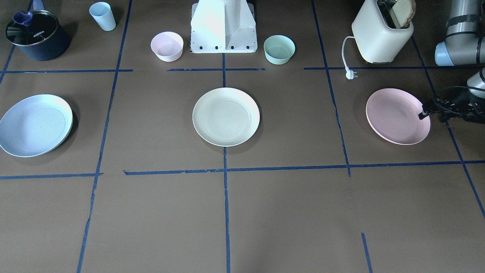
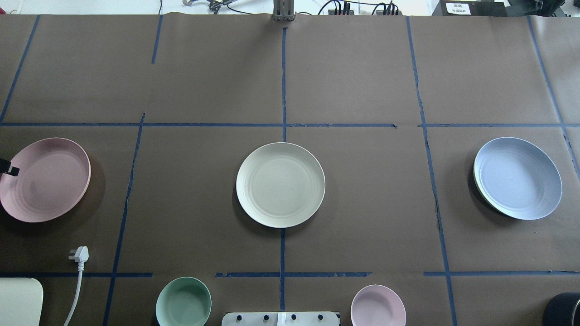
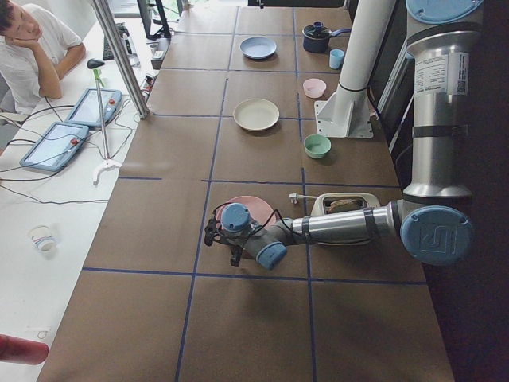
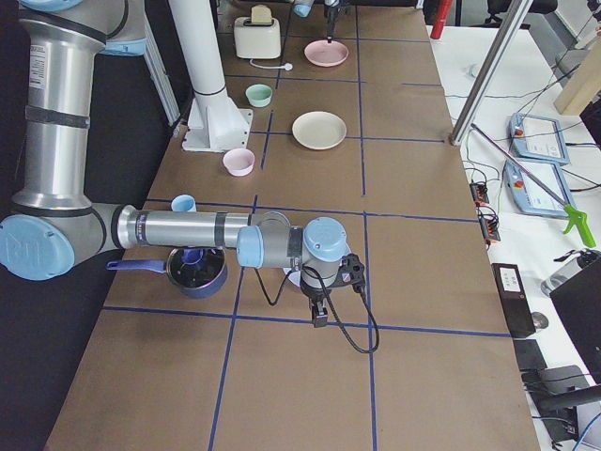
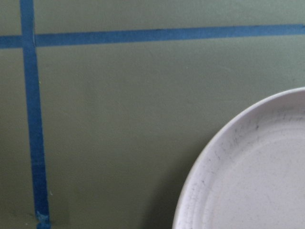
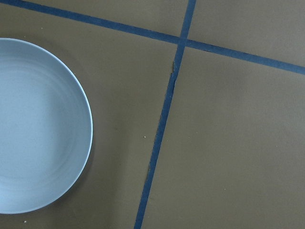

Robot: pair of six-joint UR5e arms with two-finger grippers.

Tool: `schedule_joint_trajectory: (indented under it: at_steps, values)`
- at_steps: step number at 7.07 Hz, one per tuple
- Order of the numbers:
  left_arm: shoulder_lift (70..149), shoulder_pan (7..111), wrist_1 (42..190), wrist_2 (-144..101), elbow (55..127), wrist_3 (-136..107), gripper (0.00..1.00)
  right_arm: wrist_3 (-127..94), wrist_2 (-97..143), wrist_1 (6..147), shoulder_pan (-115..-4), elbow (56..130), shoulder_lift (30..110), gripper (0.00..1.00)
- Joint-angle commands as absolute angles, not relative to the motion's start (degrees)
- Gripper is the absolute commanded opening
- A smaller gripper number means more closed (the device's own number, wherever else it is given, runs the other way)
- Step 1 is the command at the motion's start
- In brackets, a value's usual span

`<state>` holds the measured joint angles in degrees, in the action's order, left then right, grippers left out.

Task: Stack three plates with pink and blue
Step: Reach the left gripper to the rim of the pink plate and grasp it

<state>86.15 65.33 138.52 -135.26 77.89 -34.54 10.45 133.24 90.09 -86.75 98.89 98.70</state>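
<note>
Three plates lie in a row on the brown table. The pale pink plate is on my left, the cream-white plate in the middle and the pale blue plate on my right. My left gripper has a black fingertip over the pink plate's outer rim; it is open. The left wrist view shows only that plate's edge. My right gripper hangs above the blue plate; it is open.
A small pink bowl and a mint-green bowl flank the robot's base. A toaster with its loose plug stands behind the pink plate. A dark pot and a blue cup stand behind the blue plate.
</note>
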Motion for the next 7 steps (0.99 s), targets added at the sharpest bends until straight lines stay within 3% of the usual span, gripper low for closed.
schedule_joint_trajectory:
  at_steps: [1,4,7]
  values:
    - [86.22,65.13,138.69,-135.70,77.78,-35.42,0.15,10.46,133.24,90.09,-86.75,98.88,98.70,1.00]
    - [86.39,65.13,138.60,-136.75,78.48,-35.51,0.00,10.46,133.24,90.09,-86.75,98.88,98.79,1.00]
    - [91.03,65.21,137.82,-145.11,85.05,-48.01,0.00,10.37,133.33,90.09,-86.75,98.96,98.79,1.00]
